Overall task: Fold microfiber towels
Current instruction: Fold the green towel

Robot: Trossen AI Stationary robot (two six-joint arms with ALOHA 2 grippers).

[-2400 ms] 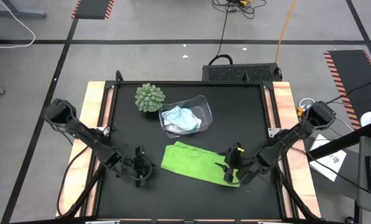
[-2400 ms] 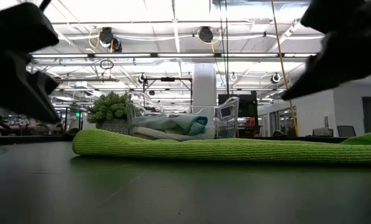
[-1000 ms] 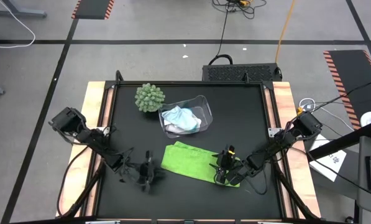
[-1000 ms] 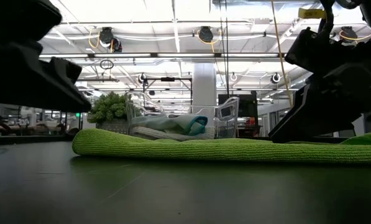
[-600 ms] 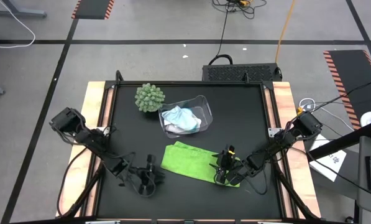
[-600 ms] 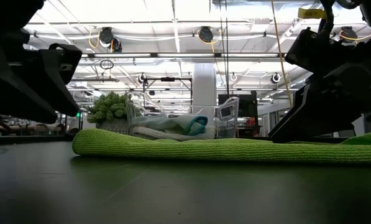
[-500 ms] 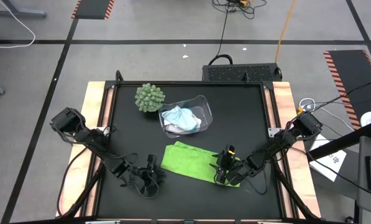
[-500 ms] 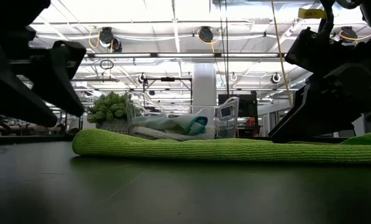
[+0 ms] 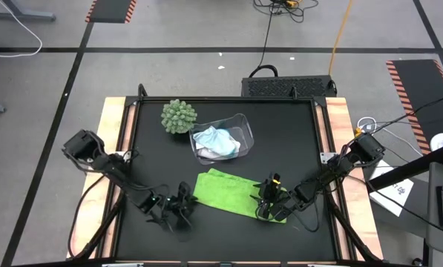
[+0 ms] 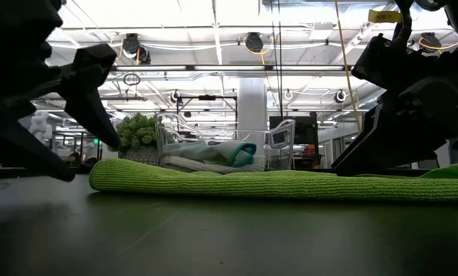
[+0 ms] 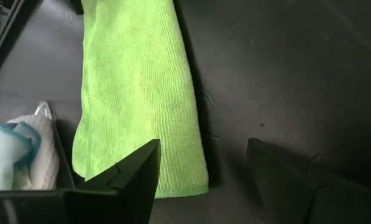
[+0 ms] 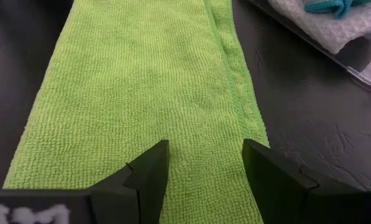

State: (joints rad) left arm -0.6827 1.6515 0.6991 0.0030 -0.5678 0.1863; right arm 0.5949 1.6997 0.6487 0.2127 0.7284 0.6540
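The lime green towel (image 9: 234,194) lies flat on the black table as a long strip, slanting from far left to near right. My left gripper (image 9: 180,211) is open just off the towel's left end (image 11: 185,174), low over the table and clear of the cloth. My right gripper (image 12: 204,180) is open over the towel's right end (image 9: 277,211). The white towel (image 12: 316,22) and the light blue towel (image 9: 222,141) lie bunched in the clear bin (image 9: 243,122). My right gripper stands over the green towel's right end (image 12: 197,143), slanting down from the table's right side, with one finger (image 12: 145,171) on either side of a strip of cloth. The fingertips are in view. I cannot tell whether they touch the cloth.
The clear bin stands just beyond the towel's far long edge. A round green spiky plant (image 9: 178,116) sits at the far left. Bare black table lies to the left of the towel and along the near edge (image 9: 221,248).
My left gripper has rolled about its own pointing line and opened, staying beside the towel's left end. The towel lies as before.
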